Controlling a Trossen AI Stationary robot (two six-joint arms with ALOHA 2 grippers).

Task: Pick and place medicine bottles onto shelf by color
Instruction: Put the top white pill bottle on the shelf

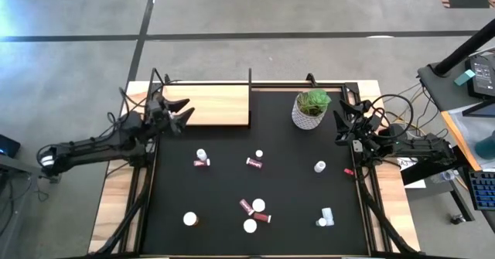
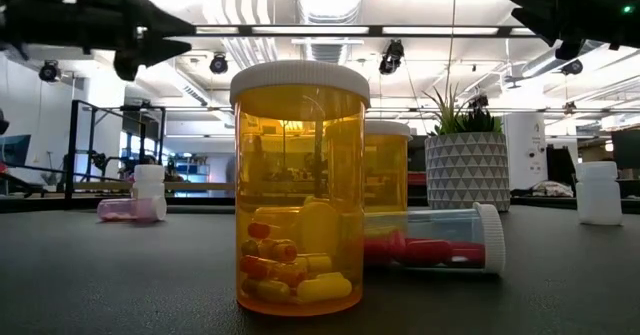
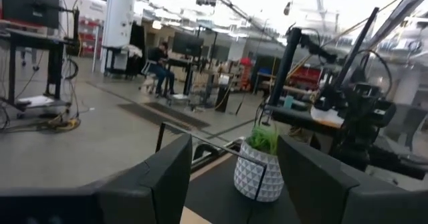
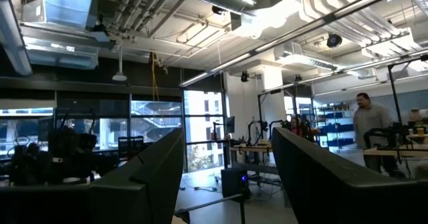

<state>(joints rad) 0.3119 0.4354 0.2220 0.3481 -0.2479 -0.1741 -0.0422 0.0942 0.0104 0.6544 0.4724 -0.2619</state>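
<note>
On the mat, medicine bottles (image 1: 253, 162) well apart from both hands.

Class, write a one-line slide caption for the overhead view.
Medicine bottles lie scattered on the black mat, the wooden shelf bare, both arms parked at the table's sides.

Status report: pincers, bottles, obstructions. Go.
Left pincer open, empty, over pale wooden shelf. Right pincer open, empty, beside white potted plant. White-capped medicine bottles scattered on black mat, none shelved.
</note>
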